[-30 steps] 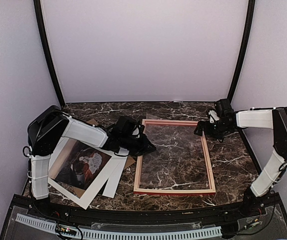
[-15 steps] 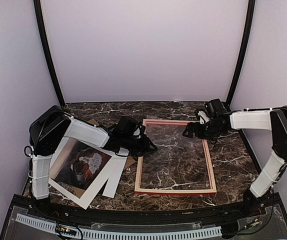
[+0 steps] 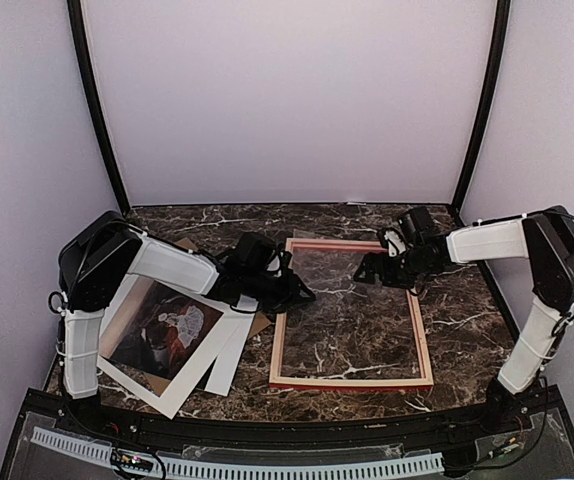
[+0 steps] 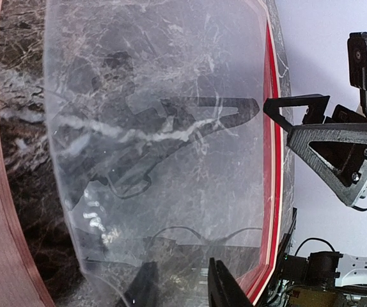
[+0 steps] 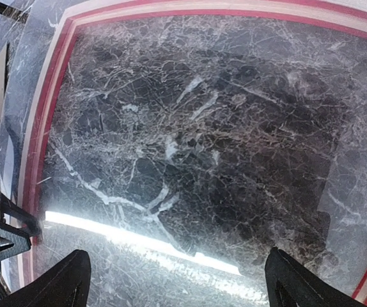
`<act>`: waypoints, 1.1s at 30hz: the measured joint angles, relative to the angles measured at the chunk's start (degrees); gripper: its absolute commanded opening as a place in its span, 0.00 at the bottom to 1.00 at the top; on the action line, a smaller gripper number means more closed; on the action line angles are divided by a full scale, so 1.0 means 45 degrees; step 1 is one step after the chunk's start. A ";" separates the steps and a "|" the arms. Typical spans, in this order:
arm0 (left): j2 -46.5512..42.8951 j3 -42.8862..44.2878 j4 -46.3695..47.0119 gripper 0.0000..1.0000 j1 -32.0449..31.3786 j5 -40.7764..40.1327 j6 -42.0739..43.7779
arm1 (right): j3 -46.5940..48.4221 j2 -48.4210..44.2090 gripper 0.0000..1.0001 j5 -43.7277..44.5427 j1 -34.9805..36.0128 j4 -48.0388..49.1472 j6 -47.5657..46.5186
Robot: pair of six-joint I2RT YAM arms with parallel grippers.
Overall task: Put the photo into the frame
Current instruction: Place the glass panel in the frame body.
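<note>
– Red rim and pale wood back: the frame (image 3: 422, 340) lies flat in the middle of the desk (image 3: 467, 330), with a clear sheet (image 4: 158, 160) resting askew over it. Where's the photo (image 3: 167, 328)?

– At the frame's 9 o'clock, picture side up, lying with the white mat (image 3: 225, 360) and partly beneath the left arm. Nothing has hold of it.

– And the 2 hands?

– The left hand (image 4: 183, 288) sits at the frame's 10 o'clock edge. It's narrowly parted, 1 finger on either side of the sheet's edge with a gap to spare, so I'd say it isn't pinching. The right hand (image 5: 177, 281) hangs over the sheet toward 1 o'clock, spread wide and holding nothing.

– Which step is this, then?

– Seating the clear sheet, I'd judge. The photo's turn hasn't come.

– Next?

– Both hands need to get clear of the frame. Then the left one has to reach to 9 o'clock and lift thin paper off the desk, probably by an edge or corner. The pale wood suggests the frame is face down. If so, the photo would need turning picture side down and squaring to the opening before it's lowered.
</note>
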 measured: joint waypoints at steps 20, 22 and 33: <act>-0.0073 -0.0049 -0.0413 0.40 -0.0058 -0.0180 0.0238 | -0.0136 0.0340 0.96 0.0068 0.0000 0.0340 -0.0015; -0.0243 -0.0170 -0.0563 0.40 -0.0058 -0.0330 0.0311 | -0.0136 0.0340 0.96 0.0112 0.0000 0.0330 -0.0058; -0.1452 -0.0695 -0.1180 0.42 -0.0063 -0.1205 0.0811 | -0.0136 0.0340 0.96 0.0175 0.0000 0.0321 -0.0180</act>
